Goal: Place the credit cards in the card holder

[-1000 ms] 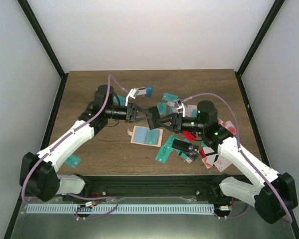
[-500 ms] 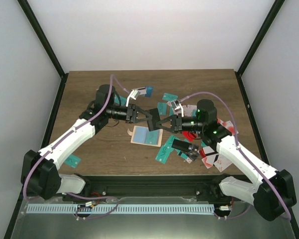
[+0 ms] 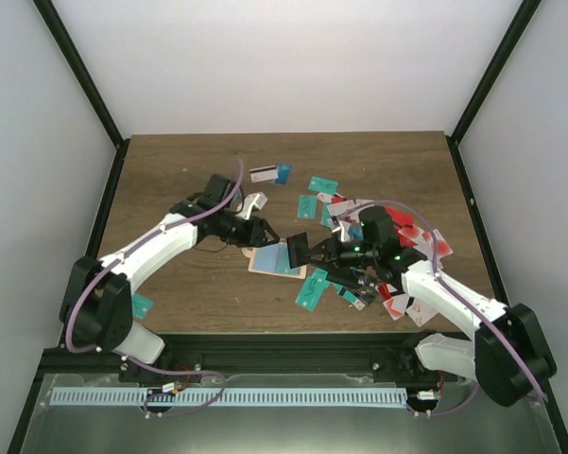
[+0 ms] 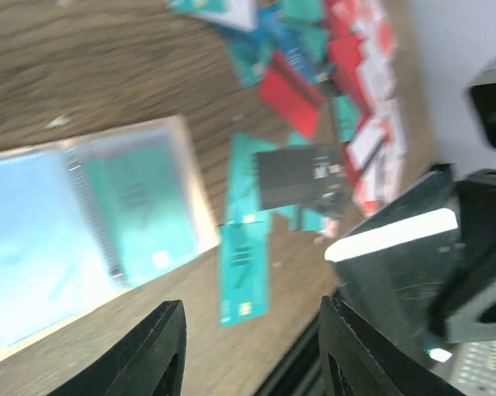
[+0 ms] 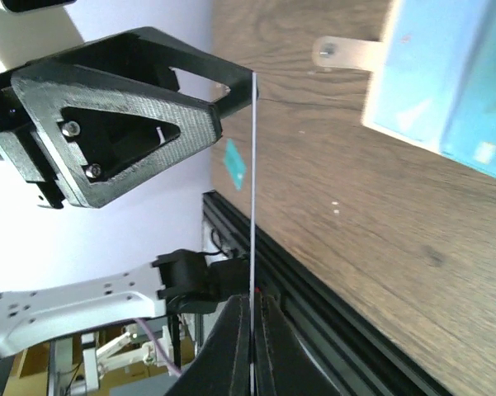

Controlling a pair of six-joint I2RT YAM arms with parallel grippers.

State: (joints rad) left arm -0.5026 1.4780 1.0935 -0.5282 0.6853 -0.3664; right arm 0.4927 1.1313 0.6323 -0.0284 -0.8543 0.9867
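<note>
The wooden table (image 3: 170, 170) carries everything, with both arms reaching in toward its middle. The card holder (image 3: 276, 257) lies open and flat near the centre, tan at the rim, with teal cards showing in its pockets and its snap tab (image 5: 347, 54) sticking out on the wood. Most of the loose credit cards (image 3: 311, 289) lie scattered to the right of it, teal, red, white and one black. The left end effector (image 3: 267, 234) hovers well above the holder's far edge, fingers apart and empty. The right end effector (image 3: 307, 253) is clamped on one dark card (image 3: 299, 249), held roughly flat high above the holder's right part
</note>
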